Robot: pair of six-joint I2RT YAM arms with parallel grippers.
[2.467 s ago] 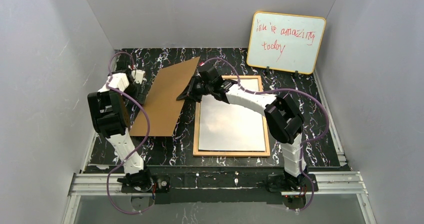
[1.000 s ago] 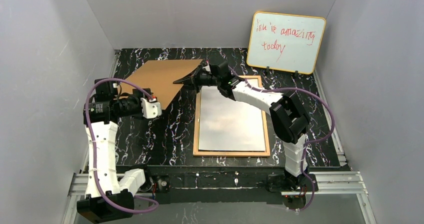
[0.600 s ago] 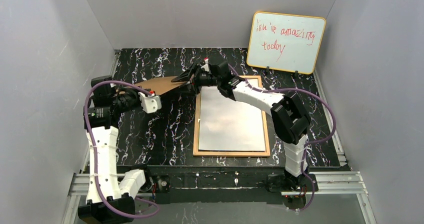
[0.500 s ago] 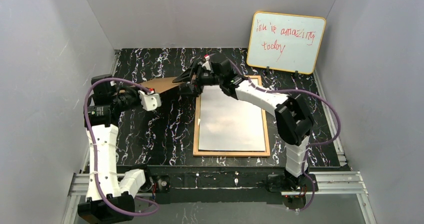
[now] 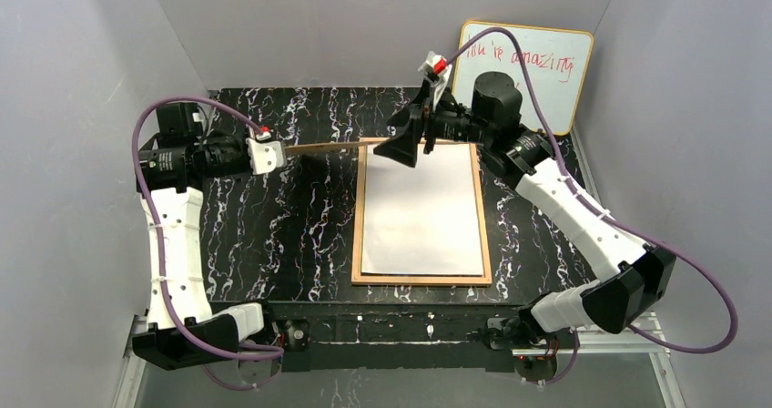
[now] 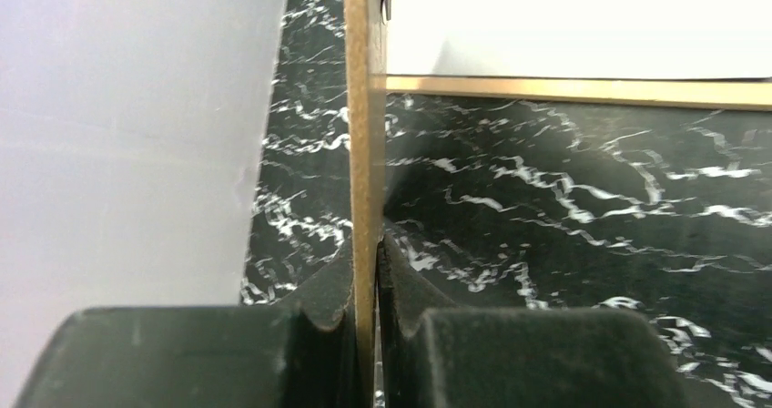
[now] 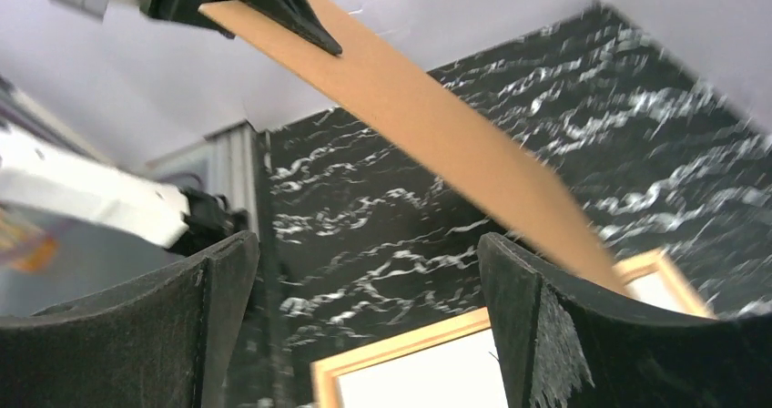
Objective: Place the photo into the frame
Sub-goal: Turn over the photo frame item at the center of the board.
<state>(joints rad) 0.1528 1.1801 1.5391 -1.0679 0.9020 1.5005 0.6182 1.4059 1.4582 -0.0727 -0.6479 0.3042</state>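
One hand alone now carries the backing.
The right hand (image 5: pixel 402 149) has let go and gapes wide, empty; the left hand (image 6: pixel 366 253) clamps the fibreboard back panel (image 5: pixel 328 145) edge-on beside the frame (image 5: pixel 358 244), where the photo (image 5: pixel 421 212) lies white side up.

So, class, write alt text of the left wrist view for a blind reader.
The left gripper is shut on the edge of a thin brown back panel, seen edge-on above a black marbled table. Top right, the light-orange frame holds a white sheet.

light: even, bright overhead | shadows: soft | glare: none | blur: right wrist view smeared, near fingers defocused
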